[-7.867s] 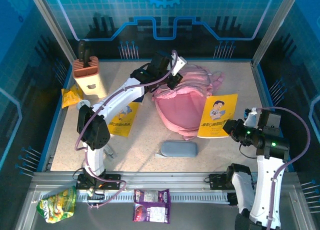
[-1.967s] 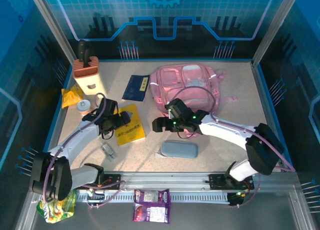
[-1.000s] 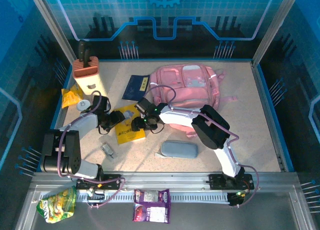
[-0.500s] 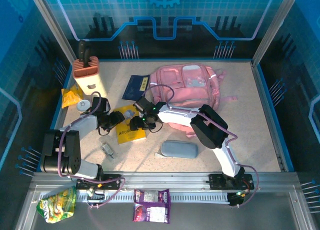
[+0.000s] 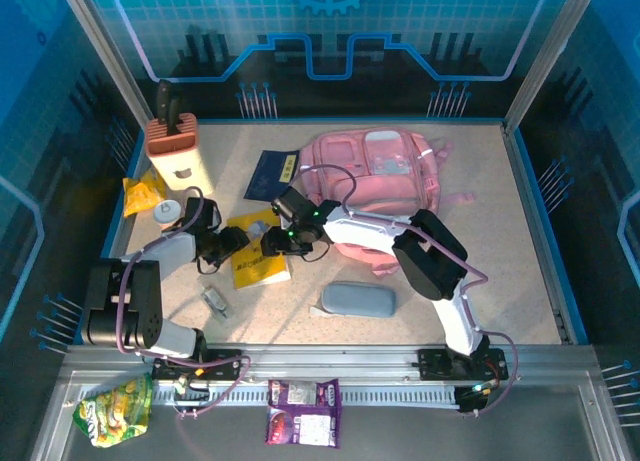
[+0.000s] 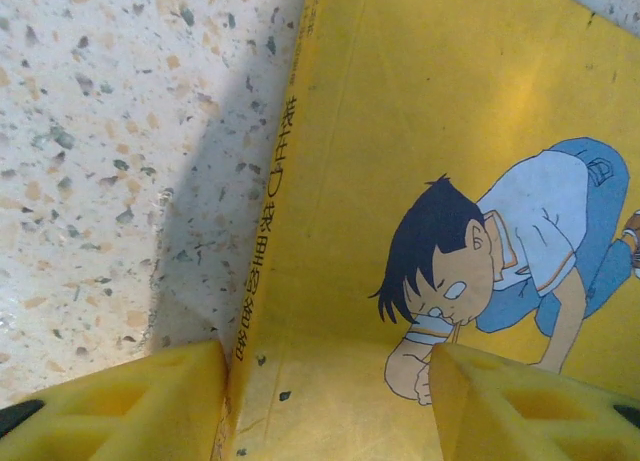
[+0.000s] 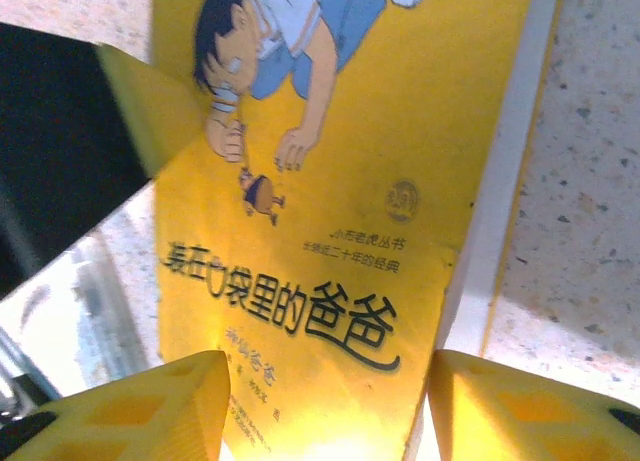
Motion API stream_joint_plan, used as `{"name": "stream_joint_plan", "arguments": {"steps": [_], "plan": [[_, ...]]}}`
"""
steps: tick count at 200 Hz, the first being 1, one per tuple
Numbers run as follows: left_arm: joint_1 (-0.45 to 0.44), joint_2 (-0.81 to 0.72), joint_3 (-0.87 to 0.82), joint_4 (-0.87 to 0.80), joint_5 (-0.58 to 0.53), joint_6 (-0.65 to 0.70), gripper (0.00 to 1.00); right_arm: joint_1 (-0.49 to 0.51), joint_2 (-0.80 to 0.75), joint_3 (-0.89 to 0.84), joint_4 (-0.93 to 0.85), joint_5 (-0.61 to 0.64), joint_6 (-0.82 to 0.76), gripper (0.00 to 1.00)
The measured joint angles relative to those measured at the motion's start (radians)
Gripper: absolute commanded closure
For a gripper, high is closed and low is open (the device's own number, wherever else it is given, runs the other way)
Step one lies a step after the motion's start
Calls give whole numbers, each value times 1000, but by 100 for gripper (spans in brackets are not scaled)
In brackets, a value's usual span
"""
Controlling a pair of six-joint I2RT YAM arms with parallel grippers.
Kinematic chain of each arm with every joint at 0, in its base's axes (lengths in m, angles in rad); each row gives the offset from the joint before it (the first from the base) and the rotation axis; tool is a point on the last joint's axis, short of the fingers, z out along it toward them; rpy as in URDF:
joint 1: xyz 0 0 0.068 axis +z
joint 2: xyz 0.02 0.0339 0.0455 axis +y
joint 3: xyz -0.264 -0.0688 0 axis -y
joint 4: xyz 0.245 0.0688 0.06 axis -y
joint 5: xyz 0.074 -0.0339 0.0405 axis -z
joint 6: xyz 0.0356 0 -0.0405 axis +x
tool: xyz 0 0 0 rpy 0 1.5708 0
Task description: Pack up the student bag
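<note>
The student bag (image 5: 375, 176), pink with pale trim, lies flat at the back middle of the table. Left of it lies a yellow book (image 5: 256, 264) with a cartoon boy on its cover (image 6: 420, 161). My left gripper (image 5: 236, 243) is low at the book's left edge, open. One finger (image 6: 130, 406) rests on the table beside the spine and the other (image 6: 530, 406) sits over the cover. My right gripper (image 5: 276, 243) is at the book's right edge, open, its fingers (image 7: 130, 411) straddling the cover (image 7: 330, 241) and the white page edge.
A dark blue booklet (image 5: 272, 174) lies beside the bag. A grey pencil case (image 5: 358, 299) sits near the front. A knife block (image 5: 178, 156), a yellow snack bag (image 5: 143, 193) and a small white lid (image 5: 168, 211) stand at the left. A small metal thing (image 5: 215, 301) lies nearby.
The right arm swung left from the bag's right side to the yellow book. Its jaws have narrowed a little over the last half second. The left gripper has moved from the bag to the book.
</note>
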Motion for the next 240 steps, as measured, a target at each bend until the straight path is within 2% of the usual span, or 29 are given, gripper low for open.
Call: {"name": "stream_joint_plan", "arguments": {"steps": [94, 153, 201, 240], "plan": [[0, 0, -2, 2, 0, 0, 44, -13, -14, -23, 16, -55, 49, 64], [0, -2, -2, 2, 0, -1, 44, -13, -14, -23, 9, -51, 41, 82], [0, -26, -2, -20, 11, 0, 34, -13, -50, -35, 30, -55, 41, 92], [6, -134, 55, -127, 11, 23, 22, -13, -131, -75, 59, -58, 41, 96]]}}
